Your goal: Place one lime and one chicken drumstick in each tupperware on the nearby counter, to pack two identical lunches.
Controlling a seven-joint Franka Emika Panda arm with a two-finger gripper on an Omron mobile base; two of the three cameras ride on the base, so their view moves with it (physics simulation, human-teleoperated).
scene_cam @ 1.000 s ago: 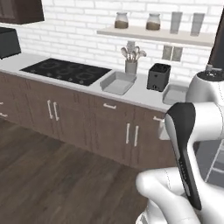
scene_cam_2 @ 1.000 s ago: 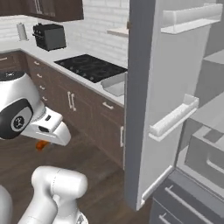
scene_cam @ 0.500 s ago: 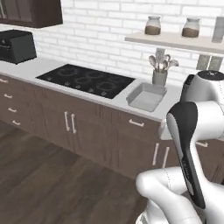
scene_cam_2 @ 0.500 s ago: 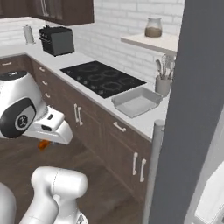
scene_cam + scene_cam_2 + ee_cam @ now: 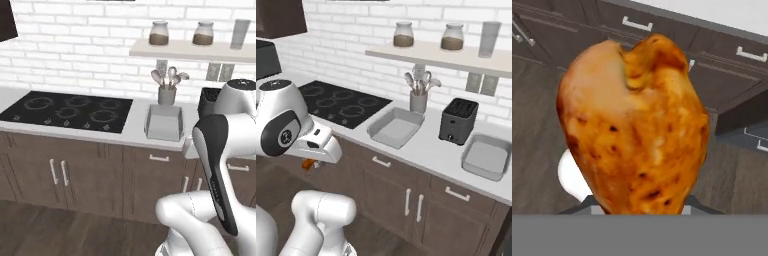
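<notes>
The hand view is taken up by an orange-brown chicken drumstick (image 5: 634, 125) held right before the lens, with dark cabinet fronts and wooden floor behind it. The tool's fingertips are hidden under the meat, so the clamp itself cannot be seen; the tool is closed narrow on the drumstick. In the right base view the tool (image 5: 310, 163) hangs at 9 o'clock below the white hand, well in front of the table (image 5: 431, 150), and just a small orange bit of the drumstick (image 5: 307, 164) peeps out beneath it.

The right base view shows two grey tupperware trays on the table: one (image 5: 395, 127) beside the cooktop (image 5: 341, 102), the other (image 5: 485, 157) at 3 o'clock, past the black toaster (image 5: 458, 120). In the left base view the near tray (image 5: 164, 122) sits at centre, while the arm covers the toaster and the table at 3 o'clock. Both trays look empty.

A utensil holder (image 5: 418, 95) stands behind the near tray. The shelf jars (image 5: 158, 33) carry no readable label.
</notes>
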